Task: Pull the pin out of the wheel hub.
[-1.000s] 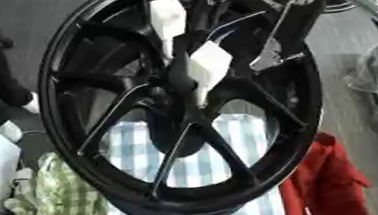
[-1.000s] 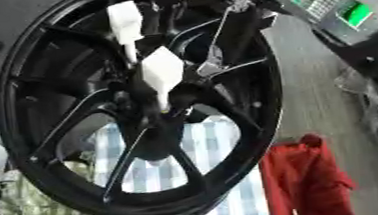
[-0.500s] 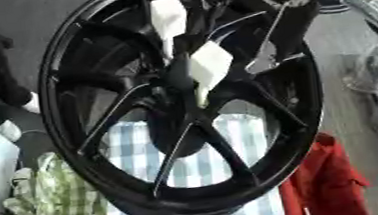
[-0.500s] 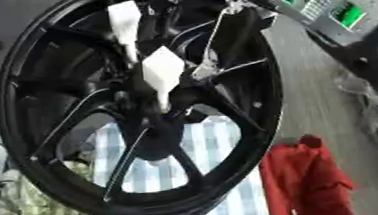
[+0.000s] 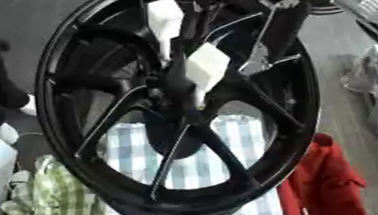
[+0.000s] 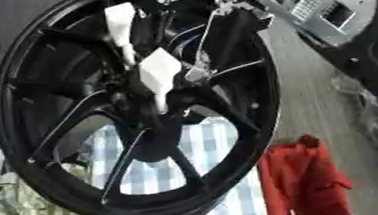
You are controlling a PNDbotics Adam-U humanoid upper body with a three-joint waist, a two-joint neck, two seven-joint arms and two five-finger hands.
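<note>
Pin (image 5: 208, 68), a white wedge-headed piece, sits at the centre of the wheel hub (image 5: 186, 130), its narrow tip apparently in the hub's middle; a second white block (image 5: 165, 15) lies higher along an upper spoke. Hub is black, multi-spoked, lies flat, face up, and fills most of both views. Right hand (image 6: 224, 30) reaches in from the upper right with a silver wrist and dark fingers that come down behind or across the upper spokes, ending just beside the pin's head. The fingers are apart, not clamped on the pin; they merge with the black spokes. Left hand not in view. Judgement: pin not yet drawn, so the task is at the reach-or-grasp stage, with the pull itself left to do. Beneath the hub lies a blue-and-white checked cloth (image 5: 190, 164); a green plaid cloth (image 5: 54, 214) lies at lower left, a red cloth (image 6: 301, 178) at lower right.
</note>
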